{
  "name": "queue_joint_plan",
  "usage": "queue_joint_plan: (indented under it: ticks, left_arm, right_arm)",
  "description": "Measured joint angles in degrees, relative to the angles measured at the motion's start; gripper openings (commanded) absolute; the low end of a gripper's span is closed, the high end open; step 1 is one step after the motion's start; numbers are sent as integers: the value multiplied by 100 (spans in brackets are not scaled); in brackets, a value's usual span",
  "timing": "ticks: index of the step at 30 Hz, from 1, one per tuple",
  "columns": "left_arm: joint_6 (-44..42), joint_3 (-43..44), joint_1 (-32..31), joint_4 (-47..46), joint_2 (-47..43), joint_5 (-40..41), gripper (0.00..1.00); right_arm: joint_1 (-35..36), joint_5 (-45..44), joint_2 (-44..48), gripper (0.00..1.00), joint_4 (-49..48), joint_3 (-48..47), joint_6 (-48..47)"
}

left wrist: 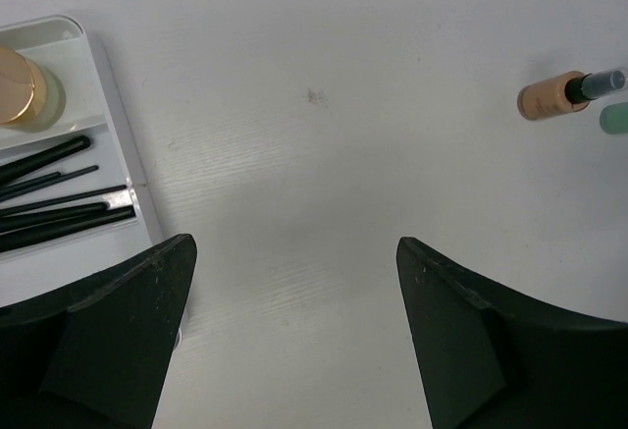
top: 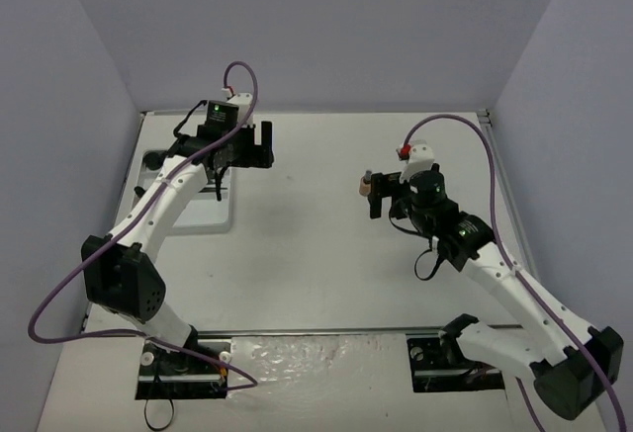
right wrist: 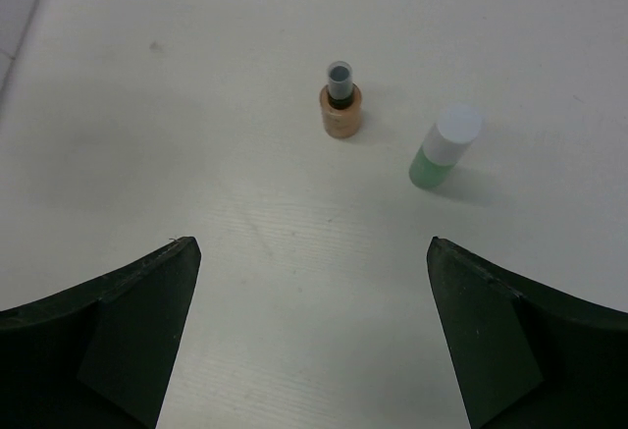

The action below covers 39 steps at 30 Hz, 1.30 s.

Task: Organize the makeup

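Note:
A beige bottle (right wrist: 340,108) with a grey cap stands upright on the table, and a green bottle with a white cap (right wrist: 444,148) stands just right of it. My right gripper (right wrist: 314,247) is open and empty, a short way in front of both. In the top view the beige bottle (top: 365,184) is at the right gripper's (top: 376,197) left side; the green one is hidden there. My left gripper (left wrist: 294,247) is open and empty over bare table, beside the white tray (left wrist: 132,169). The tray holds several black brushes (left wrist: 59,215) and a gold-tan round item (left wrist: 15,85).
The white tray (top: 203,216) lies at the table's left side, partly under the left arm. Both bottles show far right in the left wrist view, beige (left wrist: 551,96) and green (left wrist: 616,117). Grey walls close in the table on three sides.

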<state>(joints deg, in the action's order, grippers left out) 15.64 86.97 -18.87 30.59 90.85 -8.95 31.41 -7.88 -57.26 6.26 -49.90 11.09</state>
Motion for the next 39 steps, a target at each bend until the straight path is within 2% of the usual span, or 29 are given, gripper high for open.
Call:
queue_joint_plan:
  ticks: [5, 12, 17, 26, 36, 39]
  left_arm:
    - [-11, -543, 9, 159, -291, 59, 81]
    - [-51, -1457, 9, 464, -1269, 336, 81]
    - [-121, -1963, 9, 617, -1948, 558, 81]
    - [-192, -2586, 17, 608, -2319, 732, 81]
    - [-199, -2635, 20, 599, -2337, 732, 81]
    - [-199, -2636, 20, 599, -2339, 732, 81]
  right_arm:
    - [-719, -22, -679, 94, 15, -71, 200]
    - [-1329, -76, -1661, 88, -345, -468, 419]
    - [-1500, -96, -2434, 85, -645, -539, 538]
    - [-1593, -110, -3225, 74, -1174, -540, 535]
    - [-1605, -137, -3592, 46, -1646, -457, 470]
    - [-1606, -188, -3606, 20, -1722, -379, 415]
